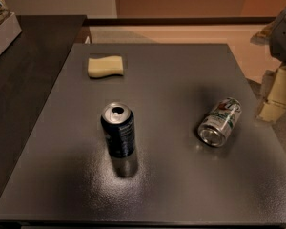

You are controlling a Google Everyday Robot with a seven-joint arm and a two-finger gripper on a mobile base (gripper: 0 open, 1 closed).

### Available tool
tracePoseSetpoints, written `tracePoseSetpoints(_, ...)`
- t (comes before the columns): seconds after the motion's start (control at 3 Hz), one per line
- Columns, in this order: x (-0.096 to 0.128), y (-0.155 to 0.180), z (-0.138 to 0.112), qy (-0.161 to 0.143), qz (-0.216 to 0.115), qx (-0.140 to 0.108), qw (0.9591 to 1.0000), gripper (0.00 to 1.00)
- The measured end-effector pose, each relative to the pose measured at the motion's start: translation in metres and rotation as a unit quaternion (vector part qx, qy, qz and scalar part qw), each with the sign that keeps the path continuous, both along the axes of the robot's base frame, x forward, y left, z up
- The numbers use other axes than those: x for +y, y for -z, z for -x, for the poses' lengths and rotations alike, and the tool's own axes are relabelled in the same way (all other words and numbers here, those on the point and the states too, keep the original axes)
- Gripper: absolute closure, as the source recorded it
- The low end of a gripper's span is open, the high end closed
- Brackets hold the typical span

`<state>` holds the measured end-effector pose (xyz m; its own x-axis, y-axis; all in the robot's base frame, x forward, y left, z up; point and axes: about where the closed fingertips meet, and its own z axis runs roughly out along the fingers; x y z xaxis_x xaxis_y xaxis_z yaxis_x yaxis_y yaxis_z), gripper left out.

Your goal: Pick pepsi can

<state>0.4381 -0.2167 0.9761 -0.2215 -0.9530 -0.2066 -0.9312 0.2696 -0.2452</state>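
The pepsi can (118, 130) is dark navy-blue with a silver top and an open pull-tab hole. It stands upright on the dark grey table (162, 70), left of centre and toward the front. My gripper (276, 95) shows as a cream-coloured part under a grey arm piece at the right edge of the camera view. It is beyond the table's right side, far to the right of the pepsi can, and touches nothing.
A silver 7up can (219, 121) lies on its side at the right middle of the table, between the gripper and the pepsi can. A pale yellow sponge (105, 67) lies at the back left. A darker counter (28, 75) adjoins the left side.
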Motion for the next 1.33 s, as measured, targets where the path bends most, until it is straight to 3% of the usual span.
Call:
tracePoseSetpoints(0.33, 0.0, 0.0, 0.0, 0.0, 0.0, 0.0, 1.0, 0.0)
tracePoseSetpoints(0.67, 0.014, 0.0, 0.002, -0.021, -0.028, 0.008, 0.9994, 0.0)
tracePoseSetpoints(1.0, 0.044, 0.004, 0.003, -0.056, -0.076, 0.014, 0.9954, 0.0)
tracePoseSetpoints(1.33, 0.087, 0.009, 0.01, -0.095, -0.133, 0.027, 0.9862, 0.0)
